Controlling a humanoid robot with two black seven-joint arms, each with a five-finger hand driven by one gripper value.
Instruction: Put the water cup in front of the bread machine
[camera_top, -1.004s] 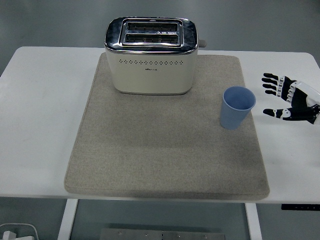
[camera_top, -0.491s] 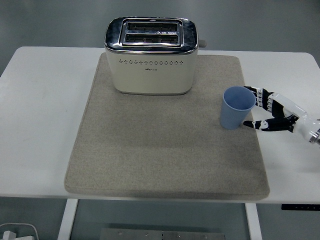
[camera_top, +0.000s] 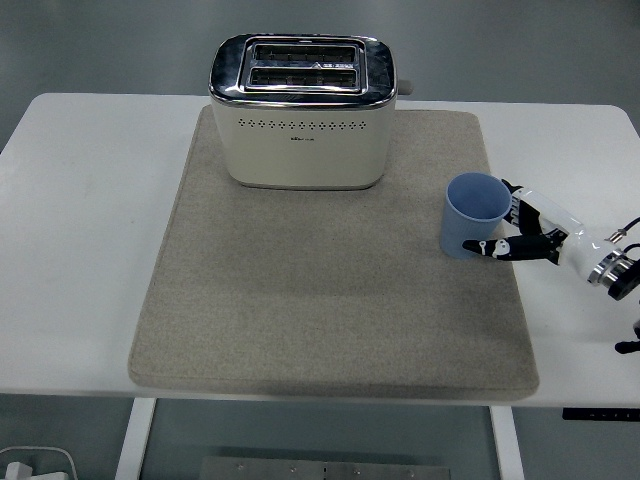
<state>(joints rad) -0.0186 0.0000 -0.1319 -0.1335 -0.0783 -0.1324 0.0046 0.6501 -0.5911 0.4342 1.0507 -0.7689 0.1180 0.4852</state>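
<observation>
The light blue water cup stands upright and empty on the right side of the grey mat. The cream and chrome bread machine sits at the back of the mat, its slots facing up. My right hand reaches in from the right edge and wraps the cup. Its thumb lies across the cup's near side, while the other fingers curl behind the far side and are mostly hidden. The cup rests on the mat. The left arm does not show.
The mat covers the middle of the white table. Bare mat stretches in front of the bread machine, to the cup's left. The table's right edge lies just beyond my right wrist.
My right hand moved left from the bare table to the cup and closed its thumb and fingers around it. The cup and the bread machine stayed in place.
</observation>
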